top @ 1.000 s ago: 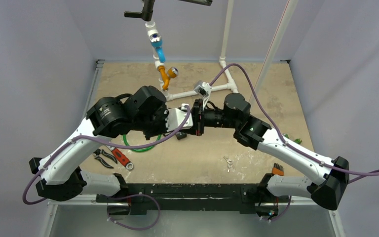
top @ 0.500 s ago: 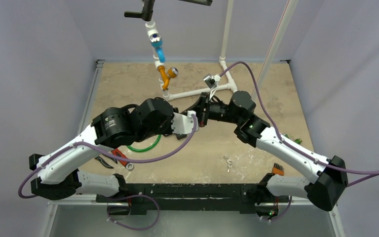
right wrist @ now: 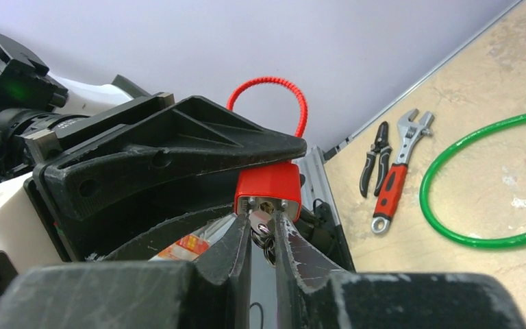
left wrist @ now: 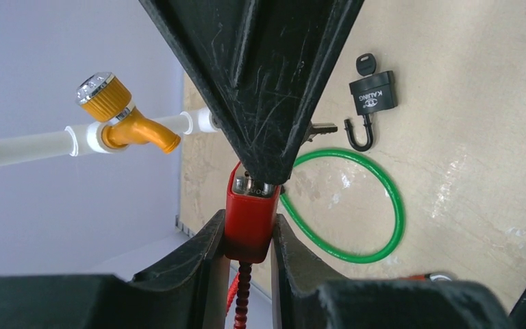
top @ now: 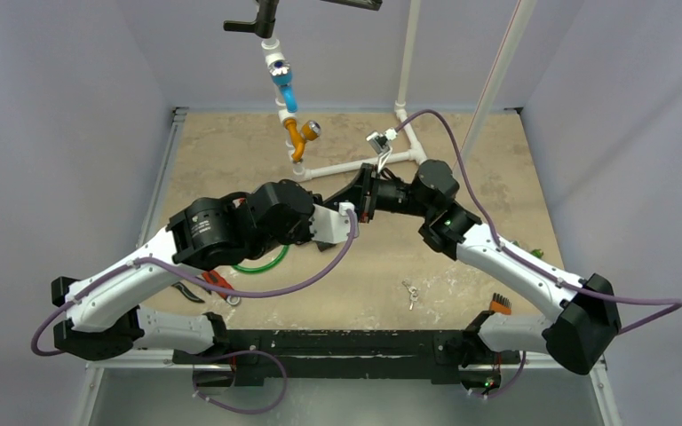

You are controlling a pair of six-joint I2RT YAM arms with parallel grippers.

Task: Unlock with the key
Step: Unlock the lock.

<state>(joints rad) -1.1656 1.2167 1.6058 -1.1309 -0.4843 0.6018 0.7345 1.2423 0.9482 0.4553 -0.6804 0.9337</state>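
Left gripper squeezes the red padlock; right gripper pinches the key, padlock at its twelve o'clock.

red lock: glossy plastic; key: shiny metal; right tool: matt black plastic, scratched; table: matt, mottled, rough

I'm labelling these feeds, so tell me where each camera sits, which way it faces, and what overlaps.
Top external: above and behind the bases, looking down on the table; both arms show.
Left wrist: on the left arm, looking along its own left end effector, which grips the red padlock.
Right wrist: on the right arm, looking along its own right end effector, which pinches the key.
Shared: both wrist views show the red padlock and the green cable.
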